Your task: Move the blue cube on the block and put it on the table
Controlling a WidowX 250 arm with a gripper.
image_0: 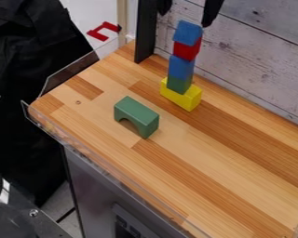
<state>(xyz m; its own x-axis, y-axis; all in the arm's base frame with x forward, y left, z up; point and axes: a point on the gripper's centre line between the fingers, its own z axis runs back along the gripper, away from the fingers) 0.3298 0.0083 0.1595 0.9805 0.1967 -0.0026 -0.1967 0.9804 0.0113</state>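
Take the top cube straight up, and spare the tower

Your gripper [185,18] is released, its two fingers spread and grasping nothing, by the tower's top. The blue cube [187,32] crowns the stack, resting on a red cube [186,50]; under that come a second blue cube [180,68], a green cube [179,84] and the yellow block [181,95] on the table. I take the topmost blue as your target.

Centre the fingers over it, lower them only to its sides, and close gently: too deep and you may pinch the red one too. Lift vertically before travelling, since a sideways nudge could topple the column. Set it down flat, well apart from the green arch block [136,116].

The tabletop [220,162] is striped wood with clear edging [71,73]; a whitewashed plank wall [257,42] stands behind, and black fabric [27,60] hangs at left.
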